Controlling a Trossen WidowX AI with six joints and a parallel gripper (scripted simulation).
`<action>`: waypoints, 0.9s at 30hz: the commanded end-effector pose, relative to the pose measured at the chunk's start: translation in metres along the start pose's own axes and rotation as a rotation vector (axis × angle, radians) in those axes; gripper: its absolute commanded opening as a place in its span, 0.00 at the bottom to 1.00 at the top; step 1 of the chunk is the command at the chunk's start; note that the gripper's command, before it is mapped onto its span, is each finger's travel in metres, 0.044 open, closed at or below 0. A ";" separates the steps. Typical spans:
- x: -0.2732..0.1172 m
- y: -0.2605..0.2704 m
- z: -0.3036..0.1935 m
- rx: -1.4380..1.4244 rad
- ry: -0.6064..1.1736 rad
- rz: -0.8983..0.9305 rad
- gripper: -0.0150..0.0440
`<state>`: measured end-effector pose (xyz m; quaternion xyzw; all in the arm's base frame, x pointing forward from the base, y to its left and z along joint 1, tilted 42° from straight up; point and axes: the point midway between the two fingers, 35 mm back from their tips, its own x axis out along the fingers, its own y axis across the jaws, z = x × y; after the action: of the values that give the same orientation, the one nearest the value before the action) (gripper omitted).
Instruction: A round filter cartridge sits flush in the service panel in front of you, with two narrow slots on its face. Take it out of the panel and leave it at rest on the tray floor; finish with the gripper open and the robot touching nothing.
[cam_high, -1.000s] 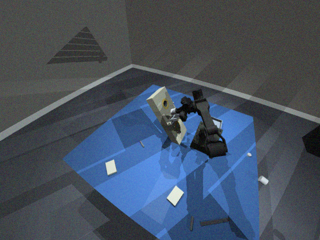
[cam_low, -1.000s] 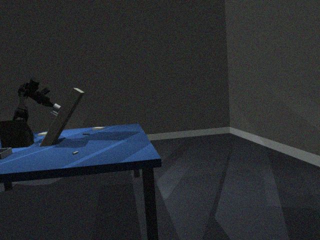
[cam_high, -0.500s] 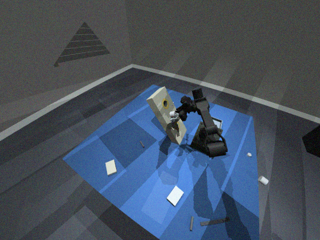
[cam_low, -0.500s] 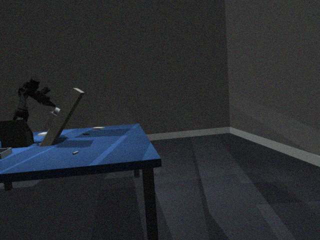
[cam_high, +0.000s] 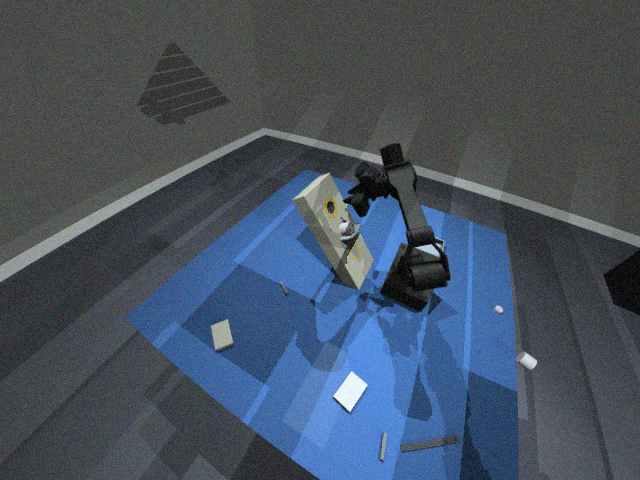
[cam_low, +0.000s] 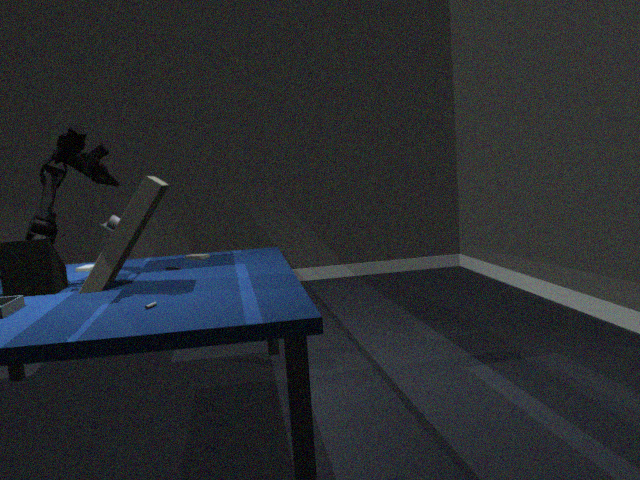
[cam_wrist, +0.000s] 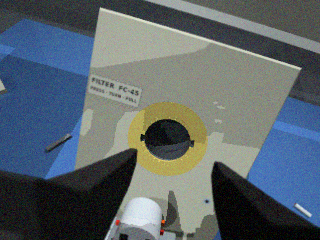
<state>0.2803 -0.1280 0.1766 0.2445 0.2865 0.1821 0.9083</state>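
Note:
The pale service panel (cam_high: 362, 268) (cam_low: 129, 227) (cam_wrist: 150, 60) leans on the table. Its round hole (cam_high: 330, 207) (cam_wrist: 167, 140) is dark and empty inside a yellow ring. The white and grey filter cartridge (cam_high: 345, 227) (cam_low: 114, 222) (cam_wrist: 142, 212) is out of the hole, lower down in front of the panel, at a small grey ledge; whether it rests there is unclear. Red-orange marks show at its sides. My gripper (cam_high: 353, 205) (cam_low: 117, 184) (cam_wrist: 174, 162) is open, above the cartridge, with nothing between its fingertips. A low walled tray (cam_low: 19, 302) stands beside the arm's base.
On the blue table lie a beige block (cam_high: 222, 334), a white block (cam_high: 350, 391), a dark bar (cam_high: 429, 443) and a small grey stick (cam_high: 383, 446). A white cylinder (cam_high: 527, 360) shows at the right, beyond the table's edge. The dark arm base stands close to the panel.

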 end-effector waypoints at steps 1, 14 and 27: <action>-0.021 -0.003 0.028 -0.020 -0.016 -0.004 0.77; 0.012 0.019 -0.084 0.154 0.412 0.037 0.77; 0.026 0.019 -0.092 0.156 0.422 0.036 0.77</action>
<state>0.2394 -0.0704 0.1131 0.2767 0.4773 0.2244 0.8033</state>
